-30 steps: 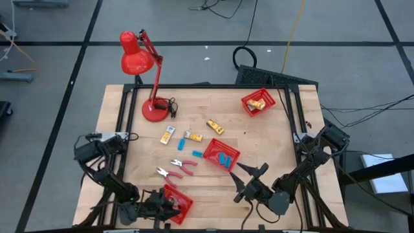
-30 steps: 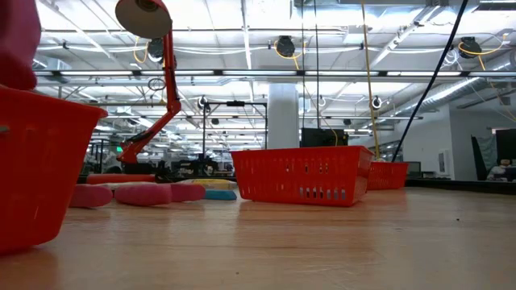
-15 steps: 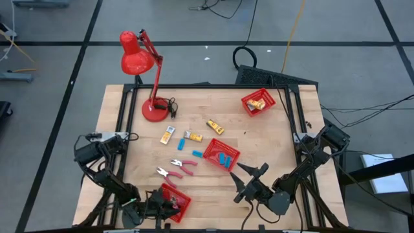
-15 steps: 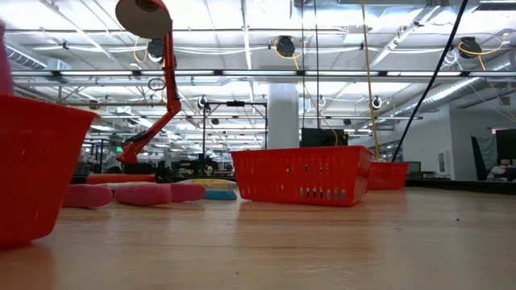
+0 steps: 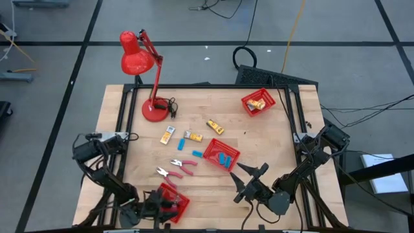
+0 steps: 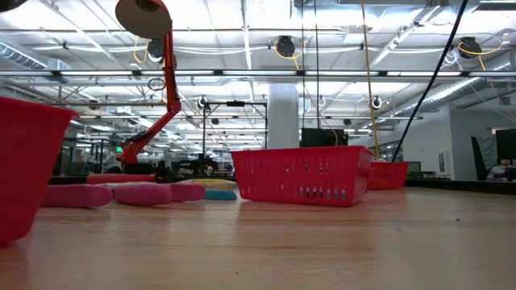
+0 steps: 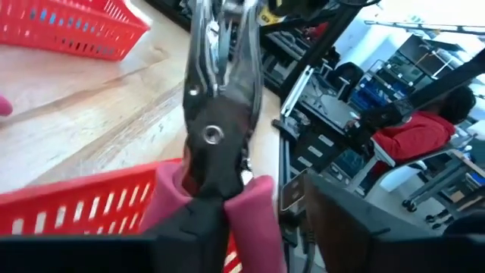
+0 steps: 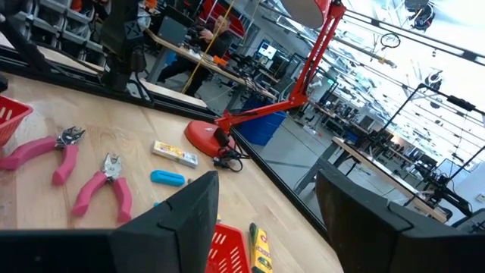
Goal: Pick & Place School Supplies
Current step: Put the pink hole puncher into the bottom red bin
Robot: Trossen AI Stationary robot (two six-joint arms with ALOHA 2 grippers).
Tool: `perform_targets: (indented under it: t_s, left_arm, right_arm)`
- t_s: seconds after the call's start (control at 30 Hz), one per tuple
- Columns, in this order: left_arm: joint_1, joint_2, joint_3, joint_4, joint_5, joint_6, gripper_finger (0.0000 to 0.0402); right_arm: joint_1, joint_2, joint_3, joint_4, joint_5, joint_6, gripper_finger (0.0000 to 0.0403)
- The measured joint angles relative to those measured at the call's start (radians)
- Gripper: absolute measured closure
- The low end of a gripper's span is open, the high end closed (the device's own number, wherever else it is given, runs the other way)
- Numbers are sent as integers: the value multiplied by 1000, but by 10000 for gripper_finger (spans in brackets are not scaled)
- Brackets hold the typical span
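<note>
Pink-handled pliers (image 7: 220, 129) stand between the fingers of my left gripper (image 5: 165, 206), over the near red basket (image 5: 176, 199) at the table's front left. Their metal jaws point away and their handles (image 7: 254, 208) sit low by the basket's wall (image 7: 83, 208). The fingers look apart. My right gripper (image 5: 250, 175) hovers open near the front edge, right of the middle basket (image 5: 221, 154), which holds blue blocks. On the table lie two more pliers (image 5: 184, 164) (image 5: 165, 173), blue blocks (image 5: 197, 154) and yellow packets (image 5: 194, 136). My left gripper has the pliers' pink handles (image 7: 170, 201) between its fingers, which come at them about level. I cannot tell whether either finger touches them. The pliers stand along the fingers, jaws pointing away, above the near basket.
A red desk lamp (image 5: 139, 58) stands at the far left, its base (image 5: 154, 110) on the table. A third red basket (image 5: 257, 101) with yellow packets sits at the far right. Bare wood lies between the middle basket and the right edge.
In the low view, the near basket's wall has shifted toward the table's left. The pink shape that hung above it at the picture's top left has gone from that view. My right gripper has kept still.
</note>
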Motion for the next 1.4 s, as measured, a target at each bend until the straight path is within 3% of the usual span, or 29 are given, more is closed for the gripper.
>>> perform_targets:
  t_s: [0.2, 0.8, 1.07, 1.2, 1.4]
  left_arm:
    - [-16, -30, 0, -29, -48, 40, 201]
    - [-58, -30, 0, -104, -84, 78, 217]
    - [-61, -77, 0, -120, -86, 171, 172]
    - [-59, -168, 0, -266, -78, 209, 158]
    - [-47, -280, 0, -597, 69, 46, 153]
  right_arm:
    - [0, 0, 0, 2, 0, 0, 191]
    - [0, 0, 0, 2, 0, -5, 193]
    - [0, 0, 0, 43, 0, -55, 193]
    - [0, 0, 0, 43, 0, -57, 193]
    - [0, 0, 0, 43, 2, -57, 193]
